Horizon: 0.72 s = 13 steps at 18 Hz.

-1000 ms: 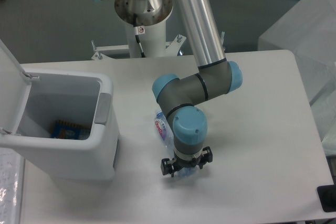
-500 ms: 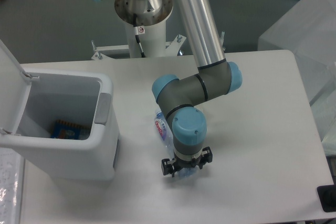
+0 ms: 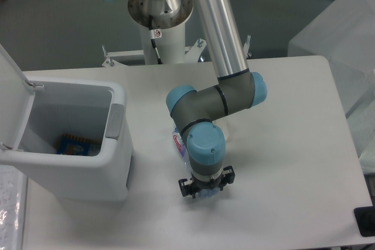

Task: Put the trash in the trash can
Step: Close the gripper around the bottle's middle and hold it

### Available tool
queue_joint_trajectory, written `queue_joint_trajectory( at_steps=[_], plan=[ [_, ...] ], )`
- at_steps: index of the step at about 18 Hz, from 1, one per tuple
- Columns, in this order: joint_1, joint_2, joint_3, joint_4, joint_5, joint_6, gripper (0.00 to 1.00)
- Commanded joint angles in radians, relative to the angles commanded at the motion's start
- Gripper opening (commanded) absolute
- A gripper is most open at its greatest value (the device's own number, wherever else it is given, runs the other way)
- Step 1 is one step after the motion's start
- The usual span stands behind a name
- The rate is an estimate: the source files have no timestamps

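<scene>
clear plastic bottle (image 3: pixel 179 143), boxy white bin (image 3: pixel 88 165)

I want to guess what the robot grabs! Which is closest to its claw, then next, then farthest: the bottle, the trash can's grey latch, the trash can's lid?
1. The bottle, right beside the gripper.
2. The grey latch, on the trash can, to the left in the picture.
3. The lid, farthest left.

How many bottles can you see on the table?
1. The clear bottle lies on the white table, mostly hidden under the robot's wrist, right of the trash can. The gripper may be hiding another small piece.
</scene>
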Motion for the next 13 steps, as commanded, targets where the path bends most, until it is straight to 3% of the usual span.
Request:
queue_joint_trajectory(
  at_steps=[7, 13],
  plan=[
    [0.0, 0.003, -0.005, 0.0, 0.002, 0.0, 0.67],
    [0.0, 0.005, -0.005, 0.0, 0.0, 0.002, 0.67]
  ],
)
